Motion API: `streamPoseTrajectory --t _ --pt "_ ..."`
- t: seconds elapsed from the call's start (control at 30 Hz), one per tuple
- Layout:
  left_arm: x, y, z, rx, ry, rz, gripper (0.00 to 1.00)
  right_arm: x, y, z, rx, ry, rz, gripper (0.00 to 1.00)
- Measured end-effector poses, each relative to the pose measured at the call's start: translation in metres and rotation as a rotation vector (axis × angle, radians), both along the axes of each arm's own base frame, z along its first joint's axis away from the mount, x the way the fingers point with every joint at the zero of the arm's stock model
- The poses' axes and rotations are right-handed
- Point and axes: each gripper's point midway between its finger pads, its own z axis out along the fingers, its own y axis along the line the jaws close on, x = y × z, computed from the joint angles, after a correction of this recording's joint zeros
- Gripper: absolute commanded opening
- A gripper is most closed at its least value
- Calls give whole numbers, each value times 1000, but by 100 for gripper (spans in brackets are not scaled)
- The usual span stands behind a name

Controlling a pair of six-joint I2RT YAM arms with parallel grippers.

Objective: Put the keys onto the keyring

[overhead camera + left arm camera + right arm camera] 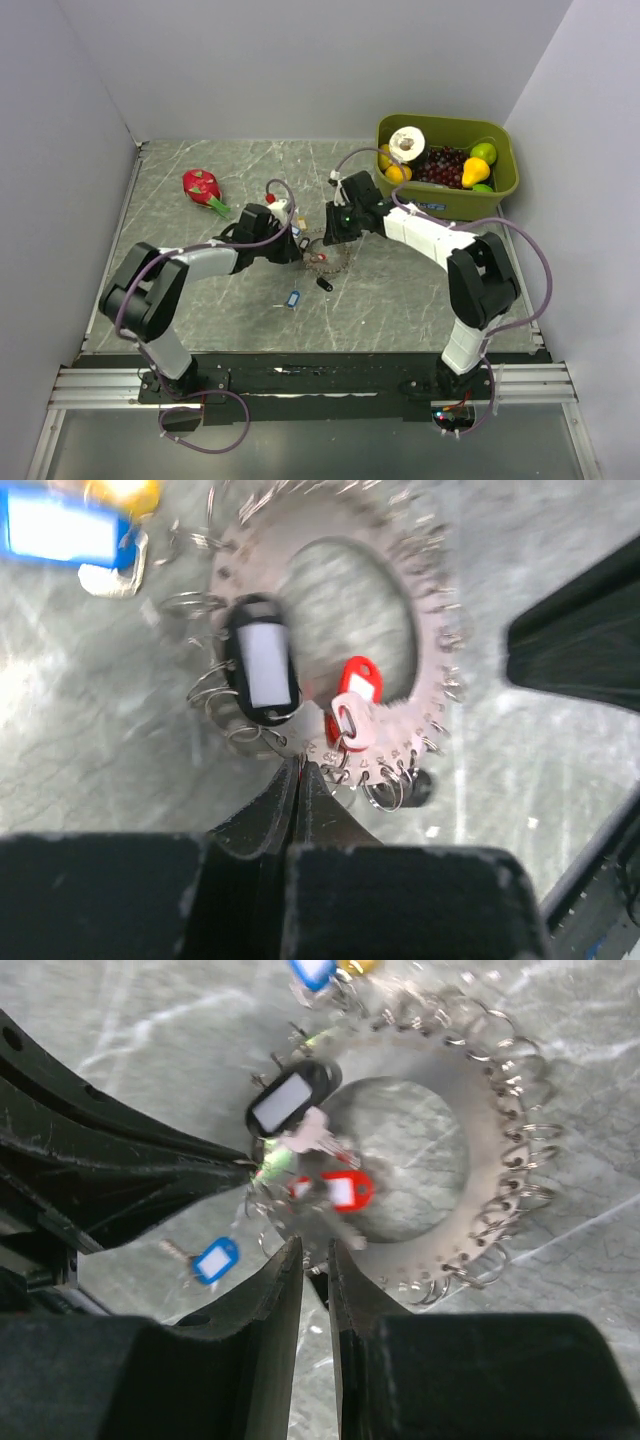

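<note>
Looking past my left gripper (301,772), I see its fingers pressed together, tips against the nearest rim of the keyring (400,725), in among the small split loops. Whether a loop is pinched between them I cannot tell. The right gripper (316,1258) hovers at the same rim from the opposite side, its fingers a narrow slit apart with nothing I can see between them.

One blue key (215,1260) lies loose on the table (400,290), just left of the right fingers and off the ring. I judge it very light and likely to skid on the smooth top. The plastic tag looks stiff, so I would take it across the tag's long edges and leave the metal end free for a loop. A second blue tag (60,525) sits off the ring's back-left edge, on the side near the left gripper; I cannot tell whether it is attached.

The ring looks thin and stiff, with springy loops, and I expect it to slide unless it is pinned.

A black fob (262,668), a red tag (355,680) and a pale pink tag (345,720) crowd the rim directly ahead of the left fingers, and the two grippers are close together. Well away from both are a dragon fruit (203,186) and a green bin (480,205) of fruit.
</note>
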Motion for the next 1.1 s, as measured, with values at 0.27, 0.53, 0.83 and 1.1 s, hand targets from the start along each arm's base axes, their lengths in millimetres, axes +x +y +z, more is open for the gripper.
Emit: streamPoseTrajectory --t 0.27,0.53,0.83,1.1 --pt "2 -17 88 -66 -208 -50 1 -18 -2 59 128 -151 66 40" --pt "-17 -19 153 -168 -468 -138 1 -31 -25 114 270 -356 95 77" --pt "-53 -25 203 -265 -683 -336 1 -58 -26 160 450 -515 247 98" --pt "-89 -35 227 -375 -795 -539 1 -100 -12 204 631 -632 477 83"
